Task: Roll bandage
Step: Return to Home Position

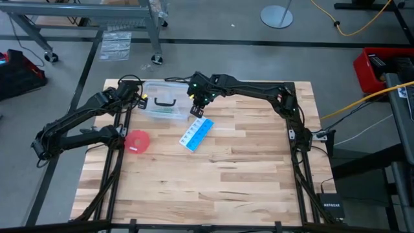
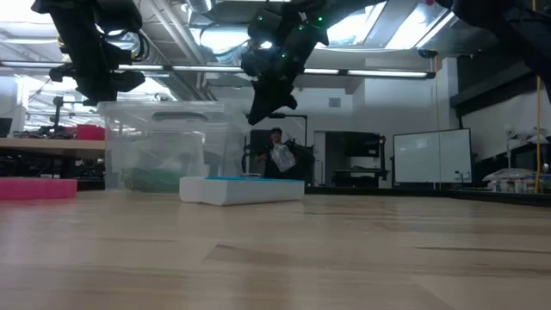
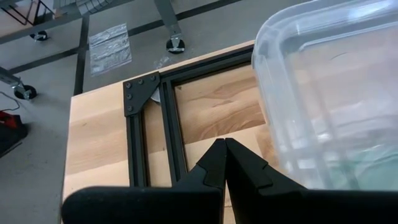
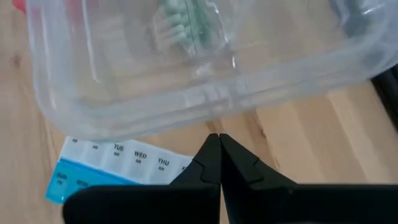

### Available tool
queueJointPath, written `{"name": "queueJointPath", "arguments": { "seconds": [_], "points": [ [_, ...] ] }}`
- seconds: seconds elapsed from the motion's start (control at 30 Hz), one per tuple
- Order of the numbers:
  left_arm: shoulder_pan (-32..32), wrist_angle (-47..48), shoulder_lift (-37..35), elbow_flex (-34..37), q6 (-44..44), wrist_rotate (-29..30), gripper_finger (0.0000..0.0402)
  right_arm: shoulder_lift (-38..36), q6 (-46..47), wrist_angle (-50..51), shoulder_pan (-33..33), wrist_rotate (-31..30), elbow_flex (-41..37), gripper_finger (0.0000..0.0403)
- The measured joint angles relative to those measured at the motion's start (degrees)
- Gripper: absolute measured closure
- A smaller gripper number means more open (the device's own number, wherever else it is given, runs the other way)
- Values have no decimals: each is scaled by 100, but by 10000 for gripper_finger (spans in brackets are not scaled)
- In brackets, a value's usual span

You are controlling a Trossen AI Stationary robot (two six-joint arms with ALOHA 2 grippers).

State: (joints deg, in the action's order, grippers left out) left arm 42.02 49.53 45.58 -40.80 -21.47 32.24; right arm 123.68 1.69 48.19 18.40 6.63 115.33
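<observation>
Scene: wooden table with two dark arms reaching toward a clear container at its far side. The lid is on and a black handle sits on top.

Bandage: inside the container. In the low view it is a dark green bundle low on the box floor, and the right wrist view shows it as a paler ribbed mass through the plastic.

Long axis: hard to read through the walls. In the low view the bundle looks wider than tall, so it seems to lie flat with its length running side to side across the table, not on end. Which end leads cannot be told.

Claw, right: the right gripper has its fingers pressed together and holds nothing. It hangs just off the container's right edge, above the gap between the container and the pill box.

Claw, left: the left gripper is likewise pinched closed and empty. It is raised beside the container's left wall, not touching it.

Bystander: the red disc lies on the boards near the left arm, apart from the box.

Risk, right side: a low or sideways pull-away could clip the lid rim or brush the pill box — the fingertips hang close to both.

Risk, left side: a swing inward would shove the light box across the boards and tumble the bundle inside.

Risk, lid: whether it is fully seated cannot be seen. If it is loose, any knock could lift it.
</observation>
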Motion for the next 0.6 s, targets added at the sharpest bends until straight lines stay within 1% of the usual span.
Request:
{"name": "queueJointPath", "arguments": {
  "seconds": [0.2,0.33,0.47,0.6],
  "points": [
    [0,1,0,0,3,-1,402,32,-2,-42,-6,-7,-2,402],
    [0,-7,-8,0,66,3,401,13,-35,12,-4,-258,-4,402],
    [4,-206,-106,-18,421,8,401,-159,-186,17,42,-309,-4,402],
    [4,-264,-250,-376,775,9,401,-407,-218,41,91,-299,-4,402]
  ]
}}
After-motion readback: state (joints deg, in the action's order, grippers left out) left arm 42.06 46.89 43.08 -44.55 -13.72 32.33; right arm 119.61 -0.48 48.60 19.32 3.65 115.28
